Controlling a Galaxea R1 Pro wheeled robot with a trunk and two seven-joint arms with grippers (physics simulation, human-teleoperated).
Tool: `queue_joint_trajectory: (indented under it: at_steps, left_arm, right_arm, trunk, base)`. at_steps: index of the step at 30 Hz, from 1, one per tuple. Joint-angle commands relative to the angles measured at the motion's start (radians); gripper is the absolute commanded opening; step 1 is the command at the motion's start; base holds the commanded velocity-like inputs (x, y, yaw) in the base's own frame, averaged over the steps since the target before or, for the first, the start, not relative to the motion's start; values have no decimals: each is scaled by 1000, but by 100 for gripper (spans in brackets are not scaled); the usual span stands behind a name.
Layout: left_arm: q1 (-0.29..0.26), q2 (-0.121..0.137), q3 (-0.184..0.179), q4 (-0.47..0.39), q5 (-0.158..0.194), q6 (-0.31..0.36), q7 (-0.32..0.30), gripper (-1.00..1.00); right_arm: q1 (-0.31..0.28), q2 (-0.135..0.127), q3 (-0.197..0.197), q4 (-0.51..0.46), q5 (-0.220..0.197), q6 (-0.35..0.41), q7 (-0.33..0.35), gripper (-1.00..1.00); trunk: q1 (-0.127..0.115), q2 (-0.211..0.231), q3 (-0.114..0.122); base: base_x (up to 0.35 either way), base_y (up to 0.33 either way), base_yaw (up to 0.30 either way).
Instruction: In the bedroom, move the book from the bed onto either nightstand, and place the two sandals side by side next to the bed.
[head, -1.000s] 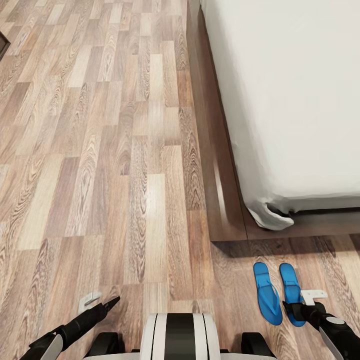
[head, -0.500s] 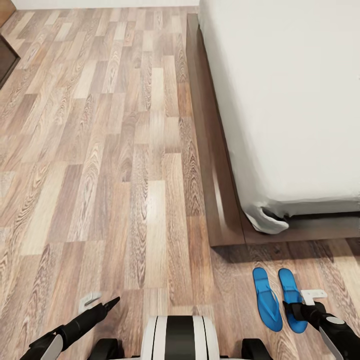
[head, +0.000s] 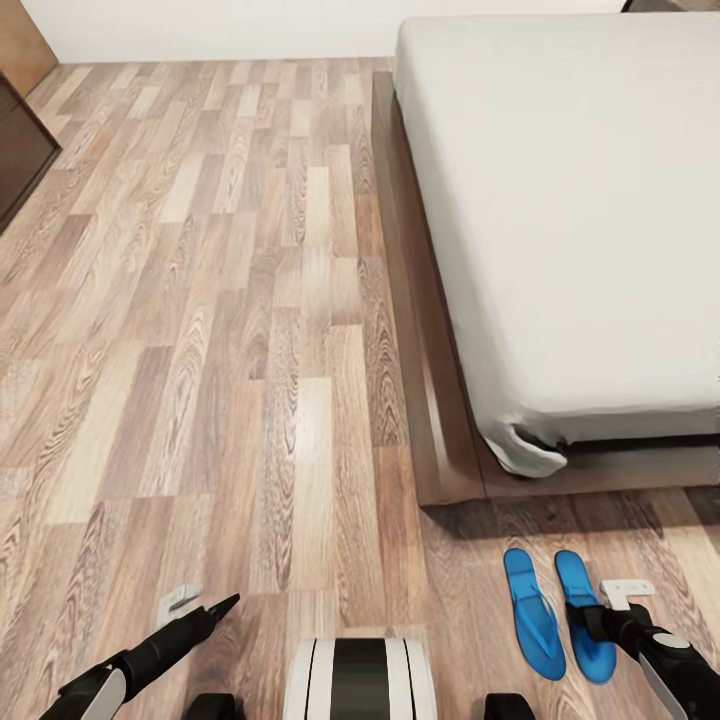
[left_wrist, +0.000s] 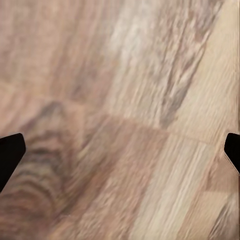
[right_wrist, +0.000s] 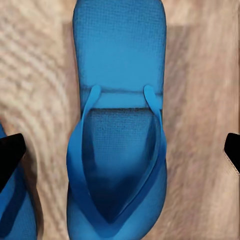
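The head camera is tilting up: the white wall (head: 200, 25) and the far end of the bed (head: 560, 200) are coming into the picture, along with a dark dresser (head: 20, 150) at the left edge, while the things themselves are lying where they were a second ago. The two sandals (head: 558, 612) are sitting side by side on the wood-plank floor (head: 250, 350), just off the corner of the bed's dark frame, toes pointing away from it, and they are showing a touch lower in the picture than before only because the view is shifting.

The mattress top in view is lying bare and off-white; whether the book is farther up the bed, I cannot tell.

The left hand (head: 205, 608) is hanging low over bare floor, its arm reaching forward from the lower left, and its wrist camera is showing the two dark fingertips (left_wrist: 10, 155) spread wide apart with nothing between them. The right hand (head: 612, 602) is hovering right above the right-hand sandal (right_wrist: 117, 130), fingers likewise spread wide, pinching nothing, with the sandal's blue straps centred beneath it.
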Motion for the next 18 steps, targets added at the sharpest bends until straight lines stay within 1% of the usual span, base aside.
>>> queue_joint_trajectory:
  at_steps: [1,4,6,8,10,11,12,13,14,15,16,18]
  left_arm:
    - [0,0,2,0,8,10,-3,100]
    - [0,0,3,0,8,10,-3,100]
    - [0,0,3,0,8,10,-3,100]
    - [0,0,2,0,7,10,-3,100]
    - [0,0,2,0,7,10,-3,100]
    - [0,0,2,0,7,10,-3,100]
    - [0,0,2,0,7,10,-3,100]
    - [0,0,1,0,7,10,-3,100]
    - [0,0,1,0,6,10,-4,100]
    - [0,0,1,0,6,10,-4,100]
    - [0,0,0,0,6,10,-4,100]
    - [0,0,-1,0,6,10,-5,100]
  right_arm:
    - [0,0,-2,-2,-6,7,6,100]
    - [0,-1,-2,-3,-10,9,9,100]
    - [1,-2,-6,-25,-14,25,12,100]
    - [1,-6,-8,-69,-38,32,30,100]
    - [2,-9,-7,-92,-72,37,63,100]
    - [2,-15,-6,-100,-101,45,97,100]
    - [3,-19,-6,-102,-116,51,117,100]
    - [3,-37,-5,-107,-161,70,190,100]
    - [3,-45,-5,-107,-175,78,217,100]
    - [3,-62,-5,-106,-200,91,278,100]
    - [3,-72,-4,-106,-211,98,310,100]
    - [3,-106,-4,-103,-244,123,433,100]
  trunk:
    - [-1,0,3]
    - [-2,1,15]
    - [-3,1,23]
    - [-4,2,31]
    - [-5,2,38]
    - [-5,2,42]
    - [-6,3,46]
    - [-6,3,50]
    - [-6,3,54]
    - [-7,3,58]
    - [-7,4,61]
    - [-8,4,69]
  base:
    - [0,0,0]
    - [0,0,0]
    - [0,0,0]
    - [0,0,0]
    - [0,0,0]
    - [0,0,0]
    - [0,0,0]
    - [0,0,0]
    - [0,0,0]
    - [0,0,0]
    - [0,0,0]
    - [0,0,0]
